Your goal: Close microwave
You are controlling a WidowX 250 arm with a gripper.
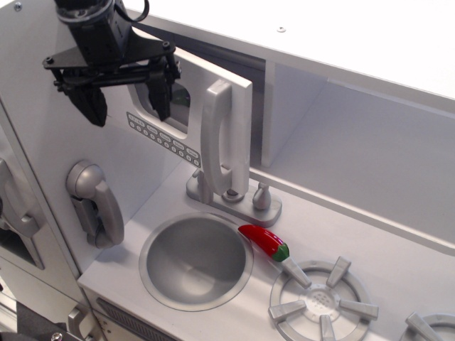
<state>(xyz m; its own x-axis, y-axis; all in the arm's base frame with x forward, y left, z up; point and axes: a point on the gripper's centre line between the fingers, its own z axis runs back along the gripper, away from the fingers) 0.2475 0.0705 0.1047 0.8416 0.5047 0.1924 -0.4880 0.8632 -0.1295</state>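
The microwave door [174, 114] is white, with a dark window partly hidden by the gripper, a row of small grey buttons [163, 139] and a tall grey vertical handle [215, 138]. The door stands ajar, swung out from the upper compartment, with a dark gap behind its top edge. My black gripper [126, 103] hangs at the upper left in front of the door's window. Its two fingers are spread apart with nothing between them.
A grey telephone handset [96, 202] hangs on the left side wall. Below are a round sink [195, 259], a grey faucet [234, 199], a red chili pepper [264, 242] and a stove burner [321, 302]. An open alcove [355, 149] lies to the right.
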